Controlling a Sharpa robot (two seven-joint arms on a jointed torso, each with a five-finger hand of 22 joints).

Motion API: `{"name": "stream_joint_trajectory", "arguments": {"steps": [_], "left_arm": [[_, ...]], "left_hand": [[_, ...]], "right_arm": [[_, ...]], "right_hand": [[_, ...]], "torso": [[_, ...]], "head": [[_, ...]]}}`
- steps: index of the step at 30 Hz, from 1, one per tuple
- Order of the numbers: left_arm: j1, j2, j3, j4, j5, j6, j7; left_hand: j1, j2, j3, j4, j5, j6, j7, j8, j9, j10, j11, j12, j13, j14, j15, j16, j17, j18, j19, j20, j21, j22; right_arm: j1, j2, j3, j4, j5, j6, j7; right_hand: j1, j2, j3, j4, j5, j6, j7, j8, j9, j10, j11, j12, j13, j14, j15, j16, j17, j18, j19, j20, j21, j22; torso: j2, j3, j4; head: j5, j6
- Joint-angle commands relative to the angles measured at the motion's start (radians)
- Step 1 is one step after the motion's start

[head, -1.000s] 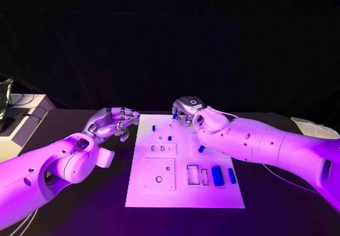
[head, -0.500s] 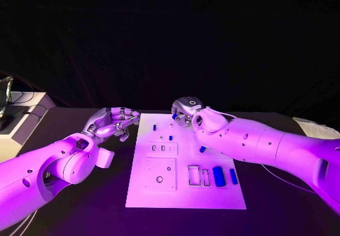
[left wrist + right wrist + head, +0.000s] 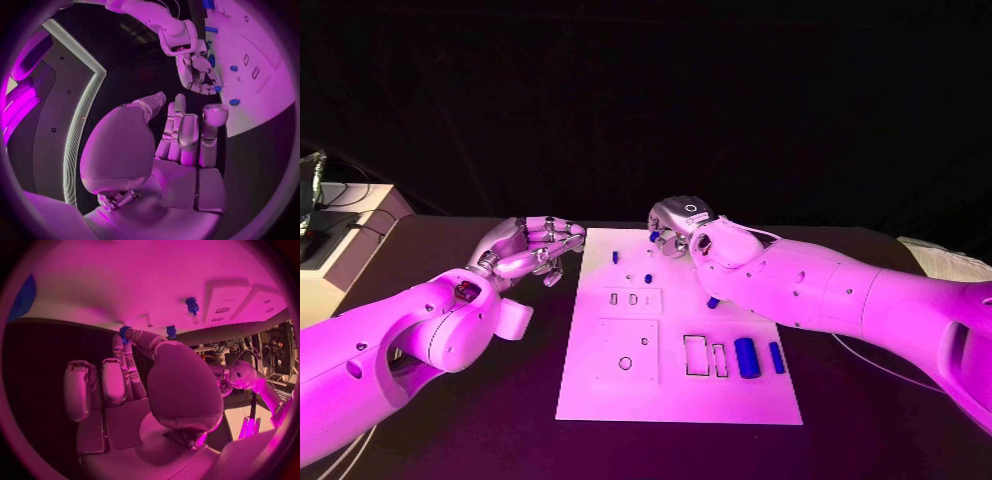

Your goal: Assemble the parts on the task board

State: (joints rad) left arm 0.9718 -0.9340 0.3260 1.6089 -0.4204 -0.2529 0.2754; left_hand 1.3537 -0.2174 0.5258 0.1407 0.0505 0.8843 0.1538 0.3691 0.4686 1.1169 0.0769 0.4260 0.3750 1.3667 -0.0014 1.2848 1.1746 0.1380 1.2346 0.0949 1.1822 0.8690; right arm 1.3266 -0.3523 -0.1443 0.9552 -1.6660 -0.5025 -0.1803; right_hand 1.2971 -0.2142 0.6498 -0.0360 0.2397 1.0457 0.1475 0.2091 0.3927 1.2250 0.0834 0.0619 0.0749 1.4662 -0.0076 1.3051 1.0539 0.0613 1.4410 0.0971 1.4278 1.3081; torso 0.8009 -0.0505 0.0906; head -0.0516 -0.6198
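Note:
The white task board (image 3: 678, 395) lies in the middle of the black table. My right hand (image 3: 681, 227) is down at the board's far edge and pinches a small blue part (image 3: 656, 236) at its fingertips; that part (image 3: 125, 332) also shows in the right wrist view. Small blue pegs (image 3: 615, 257) (image 3: 648, 279) (image 3: 713, 302) stand on the board's far half. Two longer blue pieces (image 3: 746, 357) (image 3: 776, 357) lie near its right edge. My left hand (image 3: 531, 250) hangs beside the board's far left corner, fingers loosely bent, holding nothing (image 3: 181, 135).
A grey box (image 3: 351, 245) stands at the table's left edge and a pale object (image 3: 942, 258) at its right edge. Several empty slots (image 3: 694, 355) and raised white blocks (image 3: 626, 350) mark the board's near half. Bare black table surrounds the board.

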Motion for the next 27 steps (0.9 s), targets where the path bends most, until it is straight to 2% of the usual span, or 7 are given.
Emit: {"name": "stream_joint_trajectory", "arguments": {"steps": [1, 4, 6, 16, 23, 25, 27], "left_arm": [[0.001, 0.003, 0.001, 0.0, -0.004, 0.017, 0.006], [0.001, 0.003, 0.001, -0.001, -0.004, 0.016, 0.006], [0.001, 0.002, 0.001, -0.002, -0.004, 0.016, 0.006], [0.001, 0.001, 0.001, -0.008, -0.004, 0.016, 0.007], [0.001, -0.001, 0.001, -0.009, -0.004, 0.019, 0.009], [0.001, -0.003, 0.001, -0.01, -0.006, 0.03, 0.018], [0.001, -0.004, 0.001, -0.01, -0.012, 0.036, 0.024]], "left_hand": [[-0.005, 0.002, 0.007, 0.0, 0.0, -0.005, 0.0, -0.004, 0.002, -0.007, -0.002, 0.001, 0.001, -0.001, 0.007, 0.001, 0.001, -0.005, -0.004, 0.004, 0.006, 0.001], [-0.005, 0.002, 0.007, 0.0, 0.0, -0.005, 0.0, -0.004, 0.002, -0.007, -0.002, 0.001, 0.001, -0.001, 0.007, 0.001, 0.001, -0.005, -0.004, 0.004, 0.006, 0.001], [-0.005, 0.002, 0.007, 0.0, 0.0, -0.005, 0.0, -0.004, 0.002, -0.007, -0.002, 0.001, 0.001, -0.001, 0.007, 0.001, 0.001, -0.005, -0.004, 0.004, 0.006, 0.001], [-0.005, 0.003, 0.007, 0.0, 0.0, -0.006, 0.001, -0.004, 0.002, -0.009, -0.001, 0.002, 0.002, 0.001, 0.007, 0.004, 0.005, -0.006, -0.003, 0.005, 0.01, 0.005], [-0.005, 0.003, 0.007, -0.001, 0.0, -0.007, 0.001, -0.004, 0.002, -0.009, -0.001, 0.002, 0.002, 0.003, 0.007, 0.006, 0.007, -0.006, -0.003, 0.005, 0.011, 0.007], [-0.005, 0.003, 0.007, -0.001, 0.0, -0.007, 0.001, -0.004, 0.002, -0.009, -0.001, 0.002, 0.002, 0.003, 0.007, 0.006, 0.007, -0.006, -0.003, 0.005, 0.011, 0.007], [-0.017, -0.009, -0.002, 0.003, 0.0, -0.011, 0.002, -0.005, 0.002, -0.016, 0.001, 0.003, 0.003, 0.001, 0.01, 0.005, 0.005, -0.01, 0.004, 0.007, 0.025, 0.03]], "right_arm": [[0.0, 0.0, 0.0, 0.003, -0.005, 0.01, 0.007], [0.0, 0.0, 0.0, 0.0, -0.005, 0.001, 0.002], [0.0, -0.001, 0.0, -0.002, -0.006, -0.005, -0.003], [0.001, -0.031, 0.0, 0.018, -0.007, -0.044, -0.019], [0.003, -0.121, 0.015, 0.098, 0.063, -0.056, -0.01], [0.007, -0.166, 0.023, 0.135, 0.123, -0.052, -0.008], [0.011, -0.199, 0.029, 0.159, 0.16, -0.045, -0.01]], "right_hand": [[-0.006, -0.016, 0.008, 0.003, -0.005, -0.016, 0.004, -0.011, 0.0, -0.019, 0.004, -0.002, -0.005, 0.013, 0.01, -0.001, -0.007, -0.006, -0.006, 0.008, -0.009, 0.016], [-0.018, -0.04, 0.004, 0.007, -0.022, -0.061, 0.015, -0.038, -0.006, -0.07, 0.016, -0.002, -0.01, 0.006, 0.022, -0.009, -0.03, 0.0, -0.022, 0.018, -0.027, -0.01], [-0.017, -0.051, -0.017, 0.009, -0.054, -0.105, 0.009, -0.063, -0.012, -0.121, 0.018, -0.001, -0.009, -0.004, 0.024, -0.025, -0.063, 0.008, -0.043, 0.022, -0.054, -0.045], [0.042, -0.025, -0.168, 0.022, -0.061, -0.147, -0.013, -0.094, -0.018, -0.21, 0.029, 0.006, -0.008, -0.029, 0.031, -0.081, -0.171, 0.027, -0.086, 0.029, -0.135, -0.139], [0.054, -0.017, -0.17, 0.03, -0.041, -0.129, -0.006, -0.09, -0.016, -0.171, 0.021, 0.027, -0.003, -0.016, 0.025, -0.058, -0.139, 0.02, -0.063, 0.025, -0.115, -0.105], [0.041, -0.027, -0.134, 0.043, -0.023, -0.115, 0.012, -0.09, -0.017, -0.095, 0.011, 0.058, 0.004, -0.003, 0.018, -0.026, -0.097, 0.011, -0.039, 0.018, -0.085, -0.062], [0.028, -0.042, -0.119, 0.051, 0.005, -0.122, 0.009, -0.096, -0.019, -0.047, 0.003, 0.074, 0.012, -0.002, 0.012, -0.019, -0.092, 0.01, -0.036, 0.013, -0.081, -0.054]], "torso": [[-0.001, -0.0002, -0.0001], [-0.001, -0.0001, -0.0002], [-0.001, 0.0001, -0.0003], [-0.003, 0.0013, -0.002], [-0.007, -0.0014, -0.0091], [-0.009, -0.0008, -0.012], [-0.011, 0.0008, -0.0152]], "head": [[0.001, -0.001], [0.001, 0.0], [0.001, 0.001], [0.003, 0.006], [0.0, 0.015], [0.0, 0.015], [0.002, 0.015]]}}
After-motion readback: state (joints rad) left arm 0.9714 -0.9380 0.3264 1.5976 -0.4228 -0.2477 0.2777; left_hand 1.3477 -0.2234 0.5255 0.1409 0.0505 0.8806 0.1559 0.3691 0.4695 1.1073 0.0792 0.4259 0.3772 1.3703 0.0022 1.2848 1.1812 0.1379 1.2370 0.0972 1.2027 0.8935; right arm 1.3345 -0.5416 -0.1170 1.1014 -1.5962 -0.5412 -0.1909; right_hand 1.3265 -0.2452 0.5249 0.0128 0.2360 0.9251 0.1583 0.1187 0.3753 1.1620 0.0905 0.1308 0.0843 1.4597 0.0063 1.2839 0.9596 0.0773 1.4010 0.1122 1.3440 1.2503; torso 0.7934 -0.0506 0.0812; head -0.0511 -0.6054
